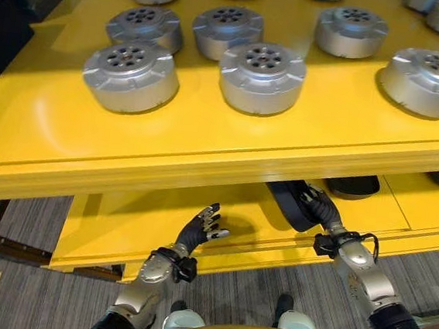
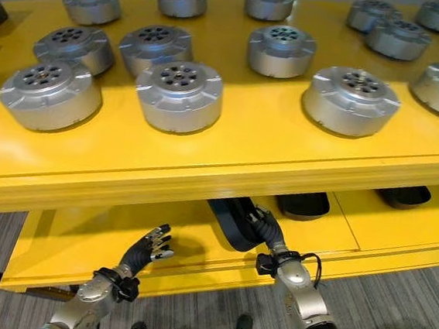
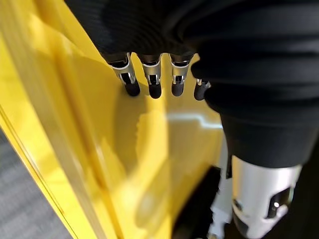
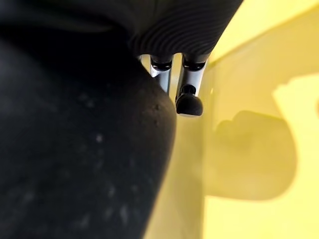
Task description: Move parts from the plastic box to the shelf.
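Right hand [image 1: 320, 209] around black part [image 1: 292, 205]

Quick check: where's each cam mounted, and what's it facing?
Left eye: head, looking down at yellow shelf with silver round parts; both arms below.
Right eye: same, slightly offset; right robot hand grips black part.
Left wrist: along left robot hand, open over lower shelf.
Right wrist: hand against black part.
Eyes share most of the scene.

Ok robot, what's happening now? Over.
Right robot hand holds black part on lower shelf. Left robot hand open, empty. Upper shelf edge overhangs.
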Controlling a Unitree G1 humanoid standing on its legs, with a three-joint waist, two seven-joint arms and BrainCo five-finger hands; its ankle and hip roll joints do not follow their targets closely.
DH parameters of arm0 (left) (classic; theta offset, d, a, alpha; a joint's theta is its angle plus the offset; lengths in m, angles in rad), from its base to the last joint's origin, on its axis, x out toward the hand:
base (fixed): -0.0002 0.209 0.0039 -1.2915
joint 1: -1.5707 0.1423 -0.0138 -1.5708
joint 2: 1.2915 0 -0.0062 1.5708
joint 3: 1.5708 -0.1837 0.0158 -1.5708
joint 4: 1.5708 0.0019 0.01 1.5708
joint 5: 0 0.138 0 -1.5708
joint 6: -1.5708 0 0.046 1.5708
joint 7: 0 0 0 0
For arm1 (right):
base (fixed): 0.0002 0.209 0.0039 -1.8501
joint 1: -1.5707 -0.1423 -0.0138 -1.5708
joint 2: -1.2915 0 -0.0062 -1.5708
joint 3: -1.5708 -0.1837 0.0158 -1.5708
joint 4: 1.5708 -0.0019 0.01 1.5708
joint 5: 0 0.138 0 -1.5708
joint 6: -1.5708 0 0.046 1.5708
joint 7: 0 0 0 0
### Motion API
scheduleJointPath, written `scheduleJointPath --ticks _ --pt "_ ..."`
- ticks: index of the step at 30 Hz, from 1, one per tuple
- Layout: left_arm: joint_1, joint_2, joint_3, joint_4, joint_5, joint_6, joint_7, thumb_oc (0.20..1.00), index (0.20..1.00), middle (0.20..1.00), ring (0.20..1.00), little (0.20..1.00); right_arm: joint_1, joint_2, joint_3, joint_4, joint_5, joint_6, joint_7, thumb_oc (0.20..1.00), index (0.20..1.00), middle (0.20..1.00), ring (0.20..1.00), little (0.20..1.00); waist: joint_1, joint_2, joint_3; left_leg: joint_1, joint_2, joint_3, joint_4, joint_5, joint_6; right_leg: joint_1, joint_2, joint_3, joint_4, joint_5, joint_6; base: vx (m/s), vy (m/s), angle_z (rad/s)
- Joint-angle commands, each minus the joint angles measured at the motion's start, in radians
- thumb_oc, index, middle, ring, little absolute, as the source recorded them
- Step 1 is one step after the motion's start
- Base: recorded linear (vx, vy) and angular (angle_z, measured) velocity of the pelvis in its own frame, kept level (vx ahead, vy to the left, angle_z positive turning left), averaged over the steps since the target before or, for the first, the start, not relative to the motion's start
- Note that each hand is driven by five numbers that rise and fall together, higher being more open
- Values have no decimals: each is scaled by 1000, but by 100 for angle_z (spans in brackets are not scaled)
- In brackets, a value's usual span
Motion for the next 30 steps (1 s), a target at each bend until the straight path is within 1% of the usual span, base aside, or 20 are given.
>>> scheduleJointPath --ticks 1,6,7,11,13,15,17,20,21,23,24,25,27,28,29,30 --pt "-9 55 -31 -79 -27 -21 15 1000 1000 1000 1000 1000 -85 55 -5 -62 10 -44 -19 200 200 200 200 200 24 -59 5 -21 -85 -1 49 -23 33 40 -56 1 126 -87 10 29 -24 -5" --pt "-16 64 -37 -96 -35 -13 28 1000 1000 1000 1000 1000 -88 51 -8 -71 -2 -33 -40 200 200 200 200 200 19 -49 17 -40 -86 -6 63 -24 32 24 -53 5 146 -99 2 -15 -3 1" --pt "-29 69 -45 -107 -43 -9 51 1000 1000 1000 1000 1000 -103 54 -2 -64 -12 -29 -58 200 200 200 200 200 19 -44 28 -57 -89 -7 78 -27 34 8 -53 6 159 -103 0 -70 -4 5" --pt "-59 74 -54 -117 -57 -6 76 1000 1000 1000 1000 1000 -139 58 2 -57 -11 -13 -74 200 200 200 200 200 21 -37 51 -98 -91 -6 113 -34 36 -26 -56 3 189 -113 -5 -114 5 5" --pt "-94 77 -68 -123 -65 -4 100 1000 1000 1000 1000 1000 -188 67 9 -35 8 0 -96 200 200 200 200 200 27 -29 82 -136 -95 -10 137 -35 39 -59 -61 1 221 -122 -9 -197 14 6" --pt "-122 75 -80 -118 -73 -12 116 1000 1000 1000 1000 1000 -225 75 15 -17 10 -1 -111 200 200 200 200 200 32 -24 103 -164 -95 -14 158 -35 37 -74 -64 0 233 -129 -13 -186 12 6" --pt "-173 71 -98 -115 -77 -28 155 1000 1000 1000 1000 1000 -296 81 27 9 15 0 -139 200 200 200 200 200 40 -14 141 -208 -95 -21 185 -32 32 -102 -68 0 255 -138 -19 -215 22 13" --pt "-209 64 -107 -117 -84 -33 198 1000 1000 1000 1000 1000 -353 93 38 29 15 11 -172 200 200 200 200 200 48 -8 166 -236 -96 -24 200 -31 30 -119 -73 -2 270 -146 -22 -154 28 10" --pt "-253 54 -114 -112 -78 -62 257 1000 1000 1000 1000 1000 -418 106 50 54 14 24 -222 200 200 200 200 200 55 -3 195 -266 -97 -25 219 -34 33 -144 -79 -4 297 -155 -25 -198 35 11" --pt "-273 50 -115 -112 -79 -79 290 1000 1000 1000 1000 1000 -450 116 53 75 17 26 -250 200 200 200 200 200 60 -1 210 -285 -96 -28 238 -39 35 -160 -83 -6 320 -162 -29 -152 18 10" --pt "-292 45 -113 -113 -69 -102 326 1000 1000 1000 1000 1000 -482 123 54 97 17 24 -275 200 200 200 200 200 66 0 225 -308 -93 -33 261 -44 38 -180 -87 -5 344 -169 -32 -100 4 12" --pt "-311 40 -107 -117 -60 -146 377 1000 1000 1000 1000 1000 -512 129 53 127 17 16 -301 200 200 200 200 200 74 -1 244 -325 -96 -44 293 -69 33 -195 -95 1 385 -196 -28 -114 0 12" --pt "-319 37 -100 -121 -48 -176 415 1000 1000 1000 1000 1000 -525 134 53 139 15 13 -316 200 200 200 200 200 79 -1 252 -339 -95 -48 306 -72 34 -208 -97 1 401 -200 -30 -83 -8 10" --pt "-335 36 -78 -143 -43 -210 467 1000 1000 1000 1000 1000 -547 138 45 154 14 13 -338 200 200 200 200 200 91 0 269 -362 -96 -53 330 -81 37 -229 -102 -3 431 -210 -34 -113 -33 11" --pt "-340 33 -66 -157 -31 -236 499 1000 1000 1000 1000 1000 -557 139 40 167 15 10 -350 200 200 200 200 200 98 -1 278 -377 -95 -59 345 -84 37 -241 -104 -5 450 -215 -36 -126 -49 10" --pt "-344 34 -52 -175 -21 -250 523 1000 1000 1000 1000 1000 -566 136 33 177 19 9 -354 200 200 200 200 200 103 -1 284 -386 -94 -62 356 -88 37 -248 -106 -7 464 -221 -38 -93 -57 7"
